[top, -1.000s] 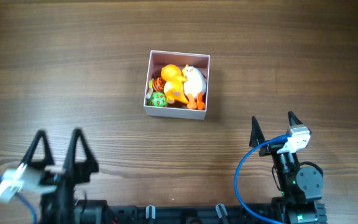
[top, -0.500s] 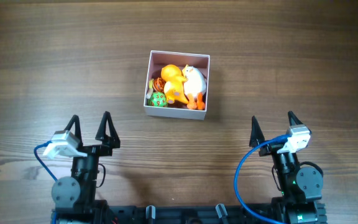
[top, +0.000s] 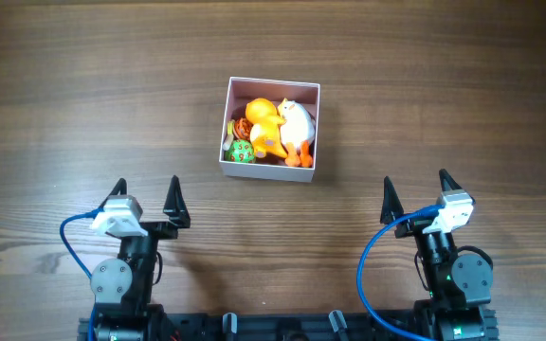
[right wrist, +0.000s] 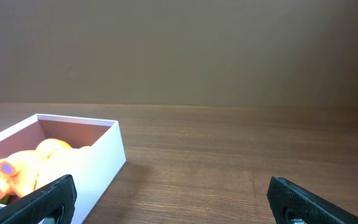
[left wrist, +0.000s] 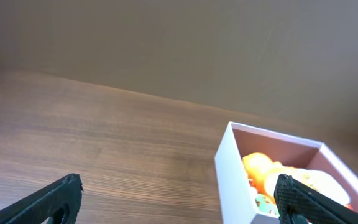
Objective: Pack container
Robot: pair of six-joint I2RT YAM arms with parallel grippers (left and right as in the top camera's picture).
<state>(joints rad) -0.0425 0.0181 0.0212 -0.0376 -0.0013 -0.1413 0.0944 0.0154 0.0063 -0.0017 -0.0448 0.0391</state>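
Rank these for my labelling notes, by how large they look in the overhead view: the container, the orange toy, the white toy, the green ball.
1. container, largest.
2. orange toy and white toy: look alike and overlap, so not ranked.
3. green ball, smallest.

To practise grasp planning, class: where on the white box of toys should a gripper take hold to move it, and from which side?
Probably the far wall of the container, from straight above, one finger inside, one outside. The walls are thin and upright, the top is open, but the toys fill most of the box, leaving little room by that wall.
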